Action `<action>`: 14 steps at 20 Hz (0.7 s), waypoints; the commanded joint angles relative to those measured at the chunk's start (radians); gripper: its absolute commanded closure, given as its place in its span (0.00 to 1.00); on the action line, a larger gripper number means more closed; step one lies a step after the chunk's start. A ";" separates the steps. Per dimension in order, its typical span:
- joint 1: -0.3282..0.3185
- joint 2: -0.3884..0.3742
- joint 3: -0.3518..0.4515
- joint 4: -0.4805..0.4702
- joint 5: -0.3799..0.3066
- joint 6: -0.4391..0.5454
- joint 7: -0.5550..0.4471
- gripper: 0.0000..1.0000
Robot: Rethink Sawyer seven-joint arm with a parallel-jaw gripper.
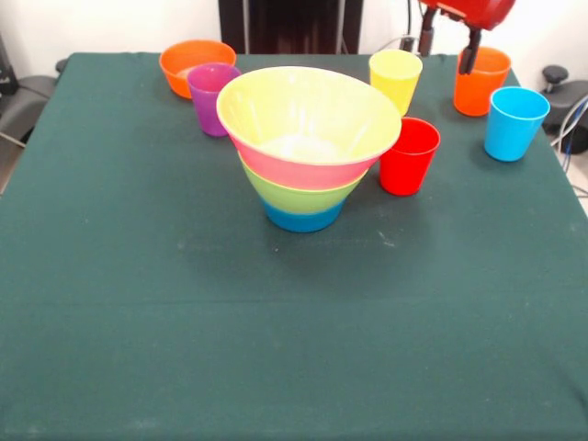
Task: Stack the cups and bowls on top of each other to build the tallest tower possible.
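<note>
in the front view the tower (308, 147) stands mid-table: blue base, green, pink, and a yellow-looking top bowl. a purple cup (211, 96) and small orange bowl (196, 64) sit far left; red cup (410, 155) just right; yellow cup (395, 80), orange cup (480, 81) and light blue cup (515, 123) far right. the gripper (450, 46) hangs by the orange cup; whether its fingers are apart cannot be told.

Mostly out of shot up top

My gripper (450, 41) is cut off by the top edge, so can't tell how it's set. The tower (308, 147) hides part of the purple cup (210, 96).
</note>
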 commanded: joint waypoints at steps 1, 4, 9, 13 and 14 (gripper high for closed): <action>0.008 0.016 0.064 0.061 0.035 -0.034 0.208 0.00; -0.013 0.021 0.081 0.081 0.028 -0.073 0.182 0.00; -0.060 0.021 0.113 0.122 0.019 -0.127 0.132 0.00; -0.062 0.013 0.112 0.114 0.010 -0.111 0.136 0.00; -0.055 0.006 0.111 0.121 0.009 -0.112 0.143 0.00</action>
